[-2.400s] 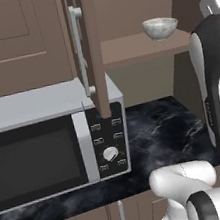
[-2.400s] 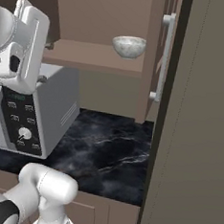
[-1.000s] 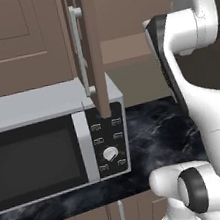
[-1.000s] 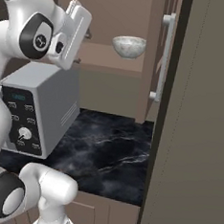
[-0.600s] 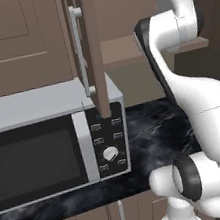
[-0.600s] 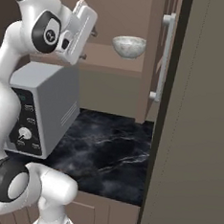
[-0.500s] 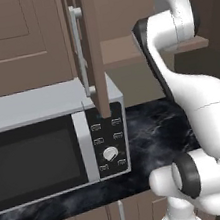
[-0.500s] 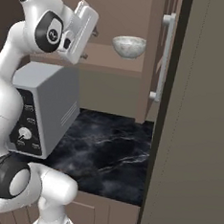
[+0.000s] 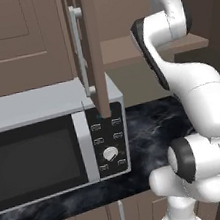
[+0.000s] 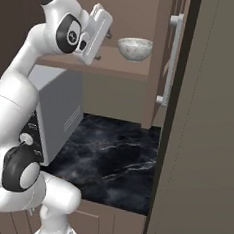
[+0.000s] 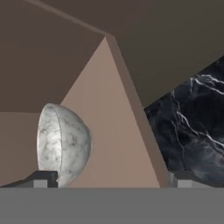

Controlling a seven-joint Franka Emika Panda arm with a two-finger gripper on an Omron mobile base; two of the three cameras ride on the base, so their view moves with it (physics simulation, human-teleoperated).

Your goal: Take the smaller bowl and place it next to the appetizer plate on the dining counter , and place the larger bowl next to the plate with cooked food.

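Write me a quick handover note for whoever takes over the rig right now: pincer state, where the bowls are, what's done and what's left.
Pincer: open, holding nothing, raised at the open cabinet and aimed at the small bowl.
Small bowl: upright on the cabinet shelf, above the black marble counter and right of the microwave. In the hand view it sits near one fingertip, not yet between the tips.
Done: the arm is lined up at the shelf; nothing is picked up.
Left: grasp the small bowl and set it by the appetizer plate on the dining counter, then fetch the large bowl and set it by the plate with cooked food.
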